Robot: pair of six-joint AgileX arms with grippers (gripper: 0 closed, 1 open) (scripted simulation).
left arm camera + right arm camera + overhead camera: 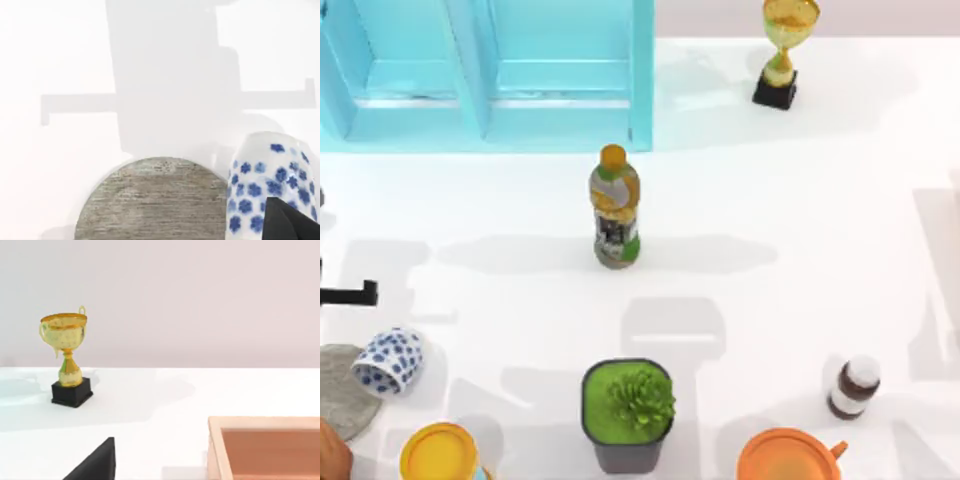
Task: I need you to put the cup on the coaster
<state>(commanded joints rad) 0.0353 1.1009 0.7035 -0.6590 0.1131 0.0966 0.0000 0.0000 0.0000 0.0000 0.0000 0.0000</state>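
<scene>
The cup (388, 360) leaned tilted at the coaster's (335, 395) edge, nearest the left arm; finger states could not be told.

bright, even light, soft grey shadows

- A flat, matt black bar (348, 293) with squared ends is seen at the top view's left edge.
- A black, sharply angled finger (292, 222) is seen in the left wrist view.
- A plain black wedge-shaped finger (95, 464), without markings, is seen in the right wrist view.
</scene>
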